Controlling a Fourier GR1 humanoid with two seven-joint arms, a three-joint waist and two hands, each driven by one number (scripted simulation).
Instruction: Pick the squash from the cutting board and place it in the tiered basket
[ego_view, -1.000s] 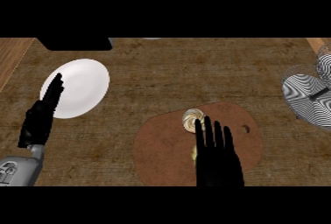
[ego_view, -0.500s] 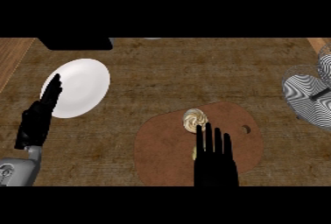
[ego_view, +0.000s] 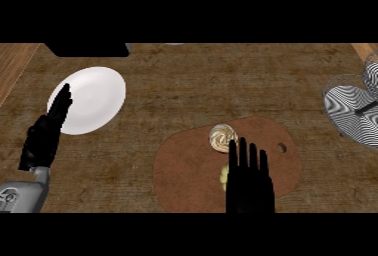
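A pale yellow squash (ego_view: 223, 138) lies on the brown cutting board (ego_view: 188, 170), a separate round striped object beyond it. My right hand (ego_view: 249, 180) is over the board with fingers straight, covering the squash's near part; only a yellow sliver left of the hand shows. The zebra-striped tiered basket (ego_view: 356, 107) stands at the right edge. My left hand (ego_view: 46, 135) rests open at the left, fingers up, its tips over the white plate's edge.
A white plate (ego_view: 92, 99) lies at the left on the brown counter. A dark box (ego_view: 87, 48) sits at the top left. A wooden strip runs along the far left edge.
My right hand has drawn back towards the near edge, uncovering more of the round striped object. The left hand has stayed almost in place.
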